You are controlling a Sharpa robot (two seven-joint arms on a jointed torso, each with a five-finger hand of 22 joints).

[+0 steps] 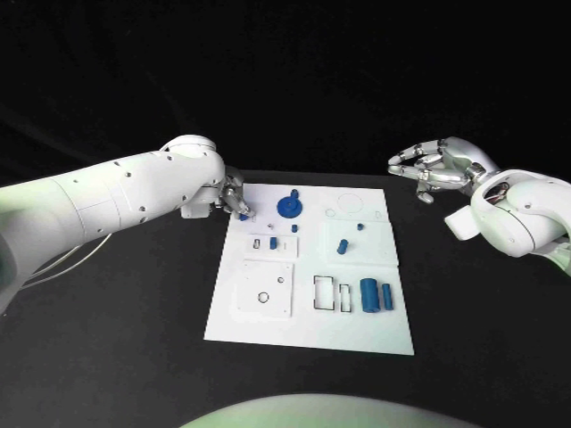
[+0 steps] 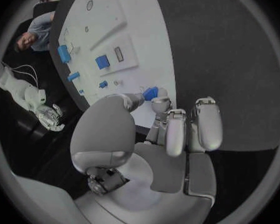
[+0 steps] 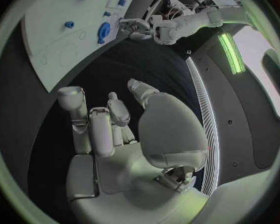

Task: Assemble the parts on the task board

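The bench (image 1: 131,357) looks like matt black cloth or felt, with no shine. The task board (image 1: 314,334) in its middle is a flat white plate, smooth and matt like plastic, with shallow recesses cut into it. The blue parts (image 1: 369,295) look like smooth plastic with a slight sheen; the round one (image 1: 290,207) near the board's far edge appears the same. Both arms (image 1: 105,201) have smooth, glossy white plastic shells. The left robot hand (image 2: 171,134) shows satin silver-grey shells, metal-like, with paler smooth pads on the fingers (image 2: 207,124). The right robot hand (image 3: 134,144) has the same brushed silver finish.
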